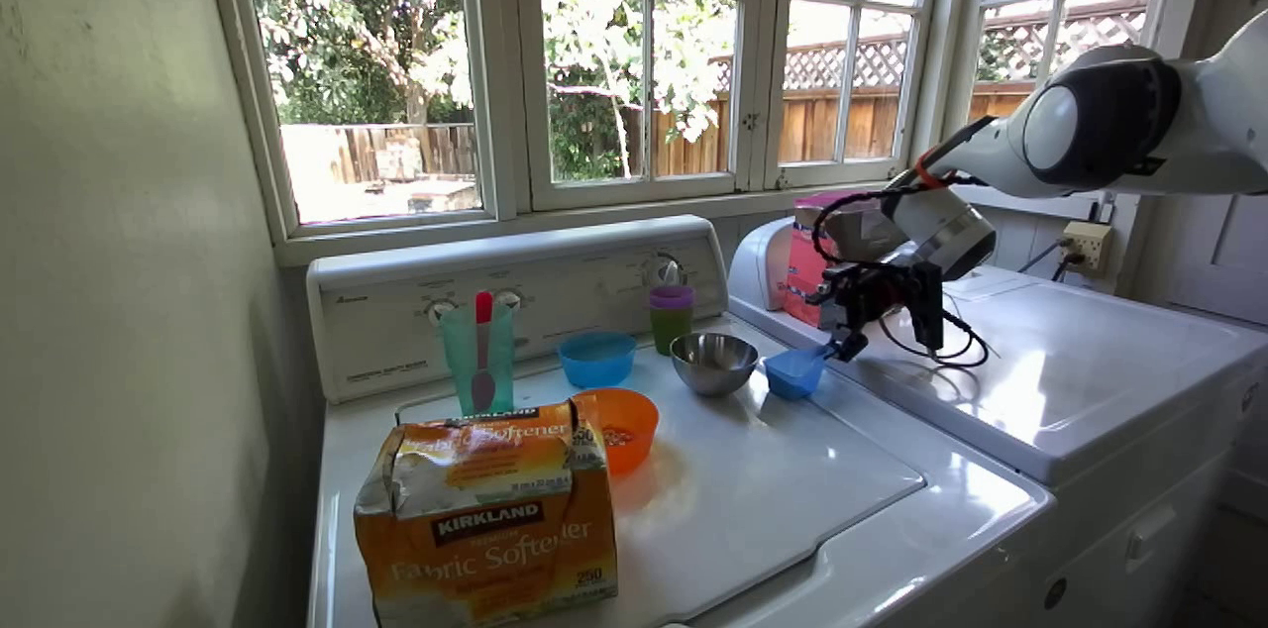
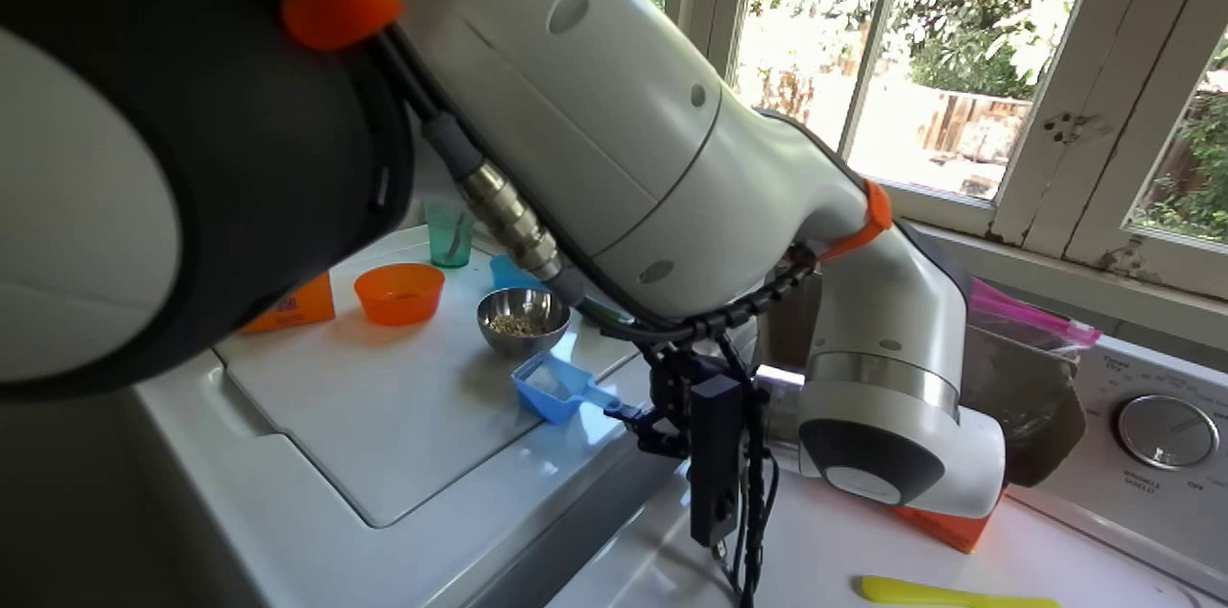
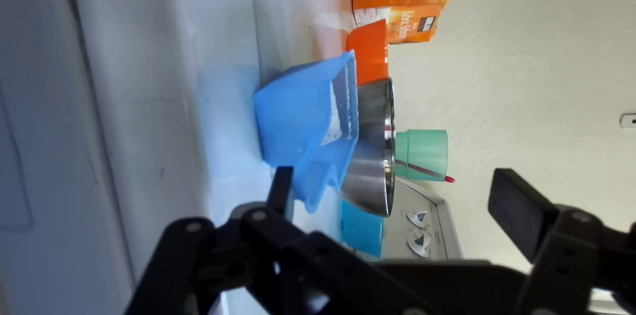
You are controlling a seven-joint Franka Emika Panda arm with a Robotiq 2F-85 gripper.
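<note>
Wrist view has the hand (image 3: 392, 181) spread wide across the bottom, near the scoop (image 3: 300, 116) mid-frame. A steel bowl (image 3: 372, 156) sits right of centre.

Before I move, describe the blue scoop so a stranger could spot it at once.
Below the windows, find the white appliance bearing the Kirkland box. There, between the steel bowl and the end effector, is the blue scoop: angular, with a handle, unlike the round blue bowl.
</note>
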